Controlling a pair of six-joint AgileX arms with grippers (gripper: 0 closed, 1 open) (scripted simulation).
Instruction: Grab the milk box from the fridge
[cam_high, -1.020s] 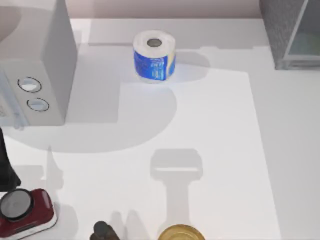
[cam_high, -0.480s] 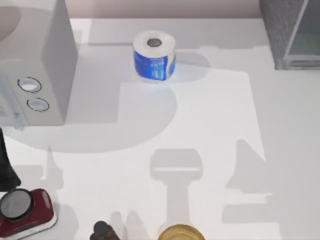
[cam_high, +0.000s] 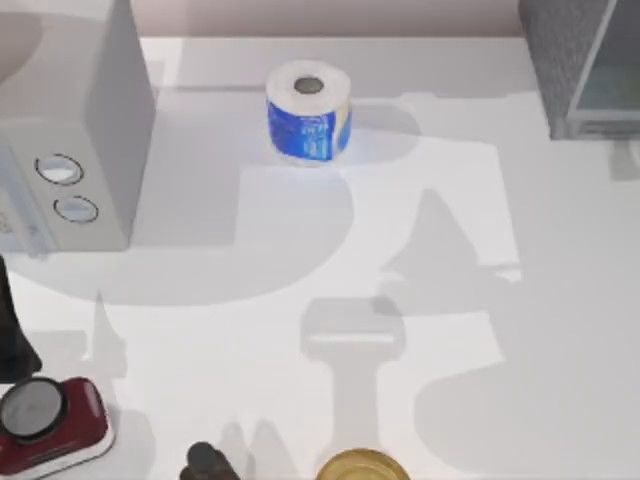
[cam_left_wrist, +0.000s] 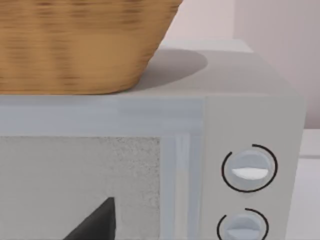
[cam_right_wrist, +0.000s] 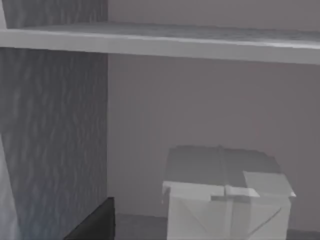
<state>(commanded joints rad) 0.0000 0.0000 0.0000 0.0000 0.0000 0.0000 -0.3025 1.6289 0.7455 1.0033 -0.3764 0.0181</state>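
The milk box (cam_right_wrist: 227, 200) stands upright inside the fridge (cam_high: 580, 65), under a shelf (cam_right_wrist: 160, 42) and near the speckled inner wall, as the right wrist view shows; only its white folded top is in sight there, so how its lower body sits cannot be told. In the top view the fridge stands at the far right corner of the worktop (cam_high: 420, 250). The right arm appears to be reaching toward the fridge interior, judging from what its wrist camera faces, but whether its claw is wide or narrow cannot be told. The left arm looks parked facing the light grey box with two round dials (cam_high: 70, 150), on which a wicker basket (cam_left_wrist: 75, 45) rests; the state of its claw cannot be told either. The step in hand seems to be the approach to the carton, with no grasp made yet. The risks from here are a claw clipping the shelf above or the fridge wall, since the opening looks tight, and a push on the folded top tipping the tall carton backward instead of closing on its sides. The paper roll (cam_high: 308, 112), well apart at the far middle of the worktop, should not interfere.
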